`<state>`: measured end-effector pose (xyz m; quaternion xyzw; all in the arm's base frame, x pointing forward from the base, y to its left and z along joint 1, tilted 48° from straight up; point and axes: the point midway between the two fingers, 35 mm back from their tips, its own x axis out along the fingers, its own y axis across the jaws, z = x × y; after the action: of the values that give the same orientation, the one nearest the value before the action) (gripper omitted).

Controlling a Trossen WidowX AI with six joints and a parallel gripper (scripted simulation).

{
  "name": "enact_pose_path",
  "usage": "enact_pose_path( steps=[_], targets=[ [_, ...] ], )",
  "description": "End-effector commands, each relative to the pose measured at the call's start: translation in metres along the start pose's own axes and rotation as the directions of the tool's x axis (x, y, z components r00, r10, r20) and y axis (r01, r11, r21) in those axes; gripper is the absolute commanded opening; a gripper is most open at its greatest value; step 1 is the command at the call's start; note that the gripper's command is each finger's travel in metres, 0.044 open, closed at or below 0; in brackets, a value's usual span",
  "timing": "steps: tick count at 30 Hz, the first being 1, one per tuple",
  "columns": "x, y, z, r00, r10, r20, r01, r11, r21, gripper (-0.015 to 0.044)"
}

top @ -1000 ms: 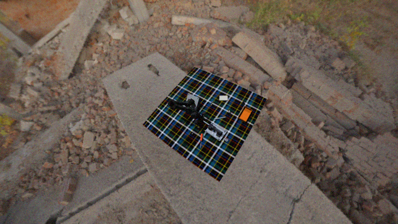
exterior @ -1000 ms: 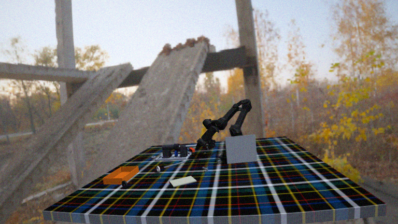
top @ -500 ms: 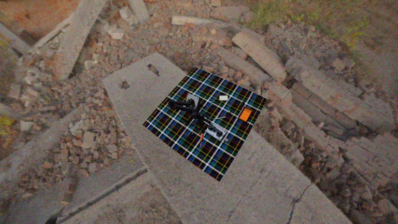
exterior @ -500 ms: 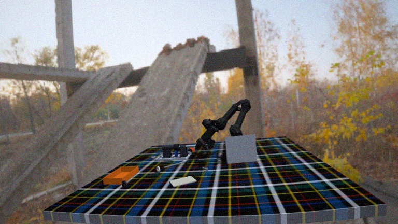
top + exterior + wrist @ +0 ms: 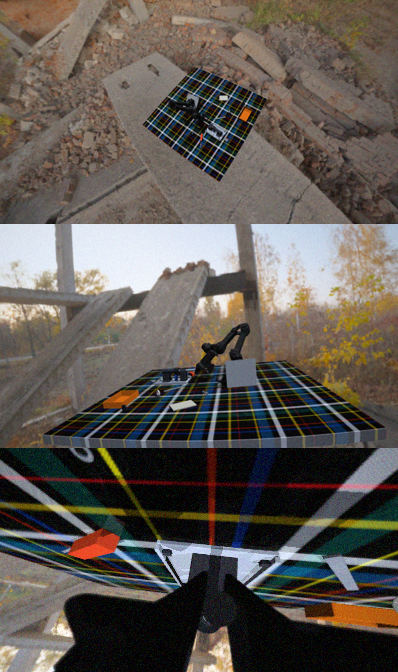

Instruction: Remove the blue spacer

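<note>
The housing has dark blocks (image 5: 167, 375) (image 5: 199, 565) on a pale base plate (image 5: 208, 131) (image 5: 173, 383) (image 5: 175, 555). A shaft (image 5: 207, 122) (image 5: 190, 369) runs from the blocks toward the arm. My gripper (image 5: 204, 121) (image 5: 196, 369) (image 5: 216, 578) is shut on the shaft's outer end, in line with the housing; a round dark end shows between the fingers in the wrist view. A blue spacer (image 5: 175, 377) shows low between two blocks; whether it is on the shaft or down is too small to tell. My fingers and the near block hide the other spacers.
An orange tray (image 5: 245, 114) (image 5: 121, 399) (image 5: 357, 613) and a white slab (image 5: 223, 97) (image 5: 183, 405) lie on the plaid table. A red-orange handled tool (image 5: 201, 137) (image 5: 95, 544) lies beside the base plate. A ring (image 5: 226, 139) (image 5: 82, 453) lies near the housing. A grey panel (image 5: 241, 373) stands by the arm.
</note>
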<state>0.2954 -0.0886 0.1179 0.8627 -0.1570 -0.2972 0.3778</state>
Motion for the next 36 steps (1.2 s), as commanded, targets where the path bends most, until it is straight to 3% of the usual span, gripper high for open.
enact_pose_path(
  steps=[1,36],
  targets=[
    [0.0019,-0.0007,-0.0017,1.000,-0.002,-0.001,0.002,1.000,0.003,0.0000],
    [0.0087,-0.0006,-0.0085,1.000,-0.002,-0.001,0.002,1.000,0.003,0.0000]
  ],
)
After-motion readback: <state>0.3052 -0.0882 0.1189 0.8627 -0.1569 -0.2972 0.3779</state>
